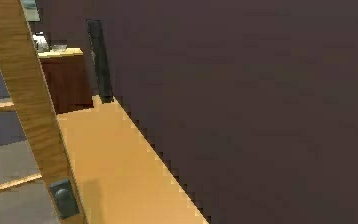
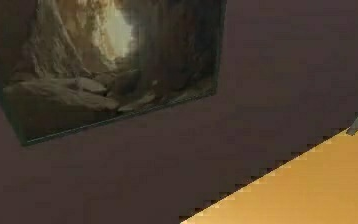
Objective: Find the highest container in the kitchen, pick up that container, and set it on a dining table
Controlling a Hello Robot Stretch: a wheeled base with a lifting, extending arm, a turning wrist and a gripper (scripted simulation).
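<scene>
At the far end of the forward view's left stands a brown wooden cabinet (image 1: 69, 78). A small pale and dark thing (image 1: 37, 42) rests on its top; I cannot tell what it is. A dark purple wall (image 1: 247, 100) runs along the forward view's right, close by. That same dark wall (image 2: 277, 90) faces me in the arm side view.
A slanted wooden beam (image 1: 35, 110) with a grey knob (image 1: 64, 197) crosses the forward view's left. A strip of orange floor (image 1: 112, 160) leads ahead to a tall dark panel (image 1: 98, 58). A large framed painting (image 2: 112, 60) hangs on the wall, with orange floor (image 2: 307, 185) below.
</scene>
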